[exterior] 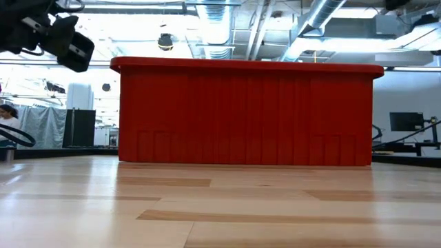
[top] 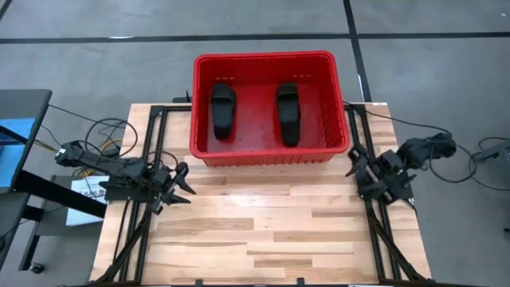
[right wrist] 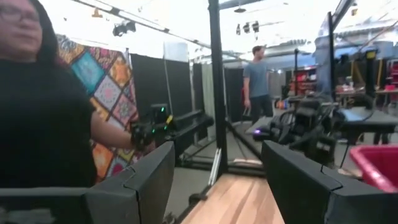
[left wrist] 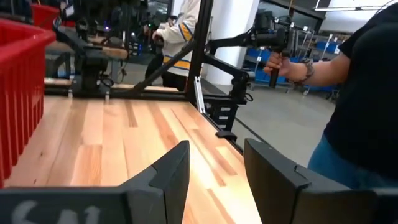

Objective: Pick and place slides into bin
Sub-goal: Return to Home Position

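Inside bin, 2 slides lie parallel front-to-back; left end effector, right end effector apart.

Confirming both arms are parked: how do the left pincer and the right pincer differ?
The left pincer is at the left side of the table, pointing right; the right pincer is at the right side, pointing left. The right pincer sits close by the front corner of the bin; the left pincer is farther from its front wall. Both are open and empty.
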Robot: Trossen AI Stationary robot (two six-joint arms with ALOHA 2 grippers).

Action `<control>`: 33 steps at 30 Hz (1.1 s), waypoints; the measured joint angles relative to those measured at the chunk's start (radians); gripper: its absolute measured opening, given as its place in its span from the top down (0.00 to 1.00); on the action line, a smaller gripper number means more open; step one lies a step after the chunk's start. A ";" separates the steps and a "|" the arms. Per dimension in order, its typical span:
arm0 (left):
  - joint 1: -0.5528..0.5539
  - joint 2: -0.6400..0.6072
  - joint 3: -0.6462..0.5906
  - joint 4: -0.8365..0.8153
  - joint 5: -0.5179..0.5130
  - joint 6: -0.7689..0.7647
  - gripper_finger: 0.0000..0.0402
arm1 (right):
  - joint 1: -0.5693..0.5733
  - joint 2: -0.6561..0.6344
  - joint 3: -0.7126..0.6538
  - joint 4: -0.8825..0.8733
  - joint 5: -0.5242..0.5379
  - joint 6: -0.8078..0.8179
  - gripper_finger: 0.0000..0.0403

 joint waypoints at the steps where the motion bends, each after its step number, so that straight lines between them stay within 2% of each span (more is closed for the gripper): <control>1: 0.000 0.000 0.000 0.004 0.000 0.010 0.65 | 0.006 -0.005 -0.020 0.008 0.000 0.000 0.42; 8: 0.000 0.000 0.000 0.006 -0.054 0.056 0.65 | 0.020 -0.013 -0.131 0.051 0.008 0.056 0.42; 15: 0.000 0.000 0.000 0.006 -0.118 0.069 0.65 | 0.020 -0.013 -0.261 0.144 0.086 0.060 0.42; 22: 0.000 0.000 0.000 0.011 -0.125 0.068 0.65 | 0.020 -0.013 -0.380 0.250 0.107 0.062 0.42; 33: 0.000 0.000 0.000 -0.048 -0.136 0.055 0.65 | 0.018 -0.011 -0.383 0.174 0.107 0.100 0.42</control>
